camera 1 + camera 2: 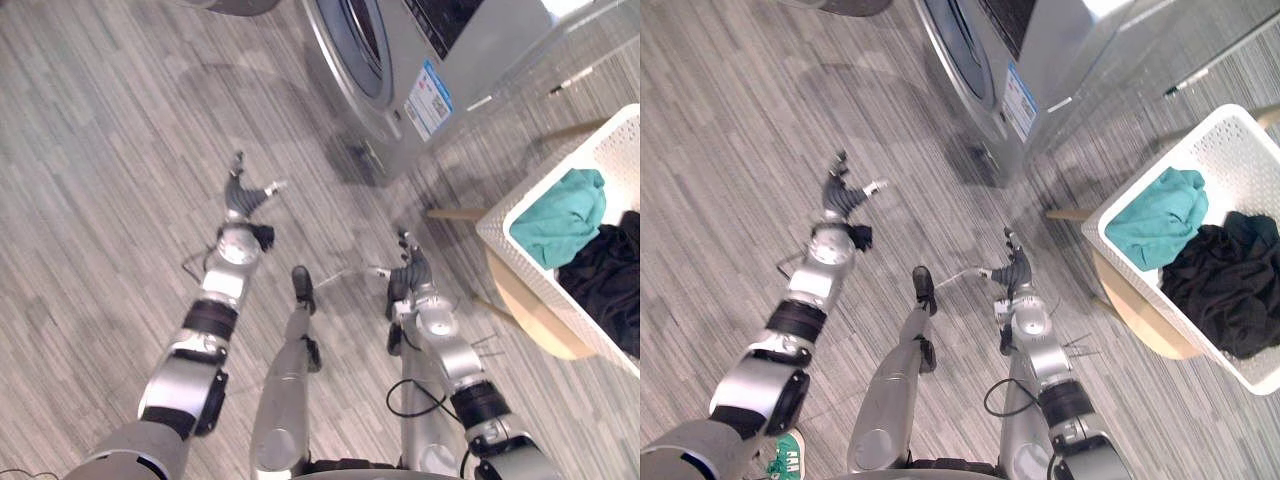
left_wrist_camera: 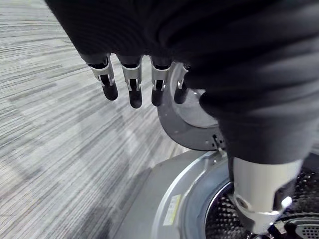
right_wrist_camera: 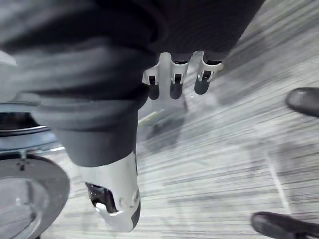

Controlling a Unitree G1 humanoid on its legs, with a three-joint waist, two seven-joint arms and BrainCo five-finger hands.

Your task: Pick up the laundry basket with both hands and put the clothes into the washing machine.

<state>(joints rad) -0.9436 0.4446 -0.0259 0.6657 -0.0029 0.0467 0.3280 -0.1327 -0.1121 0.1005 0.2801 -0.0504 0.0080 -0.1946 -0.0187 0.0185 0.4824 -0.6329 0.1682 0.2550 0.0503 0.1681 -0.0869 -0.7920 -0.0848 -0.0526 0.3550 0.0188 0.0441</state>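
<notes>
A white laundry basket (image 1: 495, 225) stands at the right on a round wooden stool (image 1: 530, 310). In it lie a teal cloth (image 1: 560, 220) and a black cloth (image 1: 610, 275). The silver washing machine (image 1: 470, 50) is at the top, its round front (image 1: 350, 40) facing the floor space before me. My left hand (image 1: 243, 192) hangs over bare floor left of the machine, fingers (image 2: 130, 84) relaxed and empty. My right hand (image 1: 412, 265) hovers left of the basket, a short way off it, fingers (image 3: 174, 79) straight and holding nothing.
Grey striped flooring spreads left and in front of the machine. The machine's drum opening (image 2: 219, 219) lies just past my left hand. A green shoe (image 1: 788, 460) sits at the lower left. The stool's legs (image 1: 455, 213) stick out toward my right hand.
</notes>
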